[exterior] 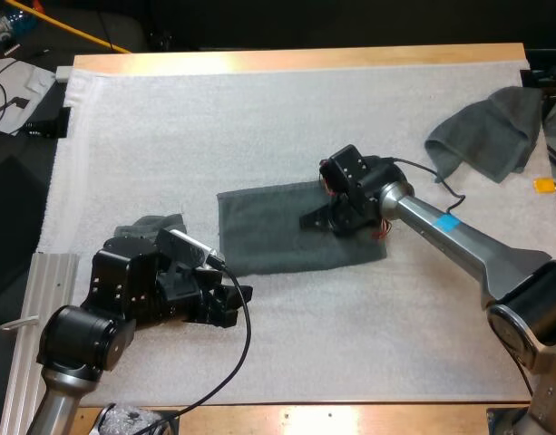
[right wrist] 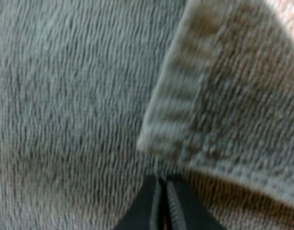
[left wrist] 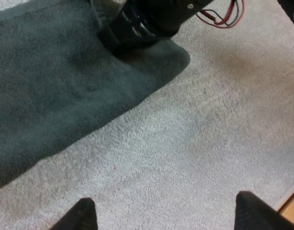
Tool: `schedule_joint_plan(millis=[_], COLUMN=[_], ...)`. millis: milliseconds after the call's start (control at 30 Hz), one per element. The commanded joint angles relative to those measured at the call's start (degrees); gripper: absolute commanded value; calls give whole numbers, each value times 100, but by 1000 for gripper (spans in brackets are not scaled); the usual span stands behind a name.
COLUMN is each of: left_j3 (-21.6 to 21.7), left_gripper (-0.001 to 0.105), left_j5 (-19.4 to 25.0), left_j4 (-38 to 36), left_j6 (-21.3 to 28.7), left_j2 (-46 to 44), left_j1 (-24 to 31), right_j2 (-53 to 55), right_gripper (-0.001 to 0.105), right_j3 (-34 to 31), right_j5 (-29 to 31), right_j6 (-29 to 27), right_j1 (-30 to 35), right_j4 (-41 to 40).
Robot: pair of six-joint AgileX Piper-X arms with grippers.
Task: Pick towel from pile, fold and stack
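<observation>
The right gripper [exterior: 307,220] pinches the flat towel [exterior: 264,237] by its hem. The left gripper [left wrist: 163,211] hovers open over the mat [exterior: 259,118] beside it.

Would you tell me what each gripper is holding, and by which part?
The right gripper seems to pinch the flat towel by a hemmed edge; the left gripper, open, holds nothing.
</observation>
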State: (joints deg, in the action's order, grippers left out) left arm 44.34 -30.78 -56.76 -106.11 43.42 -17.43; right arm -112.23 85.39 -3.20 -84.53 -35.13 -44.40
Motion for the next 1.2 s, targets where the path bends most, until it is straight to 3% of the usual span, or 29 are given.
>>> schedule_joint_plan(millis=[0,133,200,333,533,800,900,1000,1067,1100,1167], left_j3=[31,29,34,32,30,34,38,24,24,27,33], left_gripper=[58,58,58,58,58,58,58,58,58,58,58], left_j5=[4,-10,-26,-62,-73,-95,-98,-100,-81,-84,-86], left_j4=[-31,-51,-37,-68,-53,-52,-50,-44,-53,-62,-71], left_j6=[-63,-58,-31,-44,-51,-27,-33,-52,-35,-39,-44], left_j2=[-15,-24,-19,-39,-32,-28,-14,-14,-30,-13,-33], left_j1=[-17,-6,-20,-17,-23,-24,-26,-22,-22,-17,-24], right_j2=[-45,-37,-21,45,472,1323,1669,1805,1746,1902,2059], right_gripper=[0,0,0,1,0,2,16,40,45,61,64], right_j3=[57,85,91,134,142,161,169,161,143,137,126], right_j5=[158,464,678,1564,2006,2094,2050,1997,1982,1962,1944], right_j6=[341,922,855,1249,881,286,176,116,168,70,-33], right_j1=[101,212,202,471,620,568,583,608,584,580,582], right_j4=[284,831,837,1271,878,140,-88,-195,-58,-160,-387])
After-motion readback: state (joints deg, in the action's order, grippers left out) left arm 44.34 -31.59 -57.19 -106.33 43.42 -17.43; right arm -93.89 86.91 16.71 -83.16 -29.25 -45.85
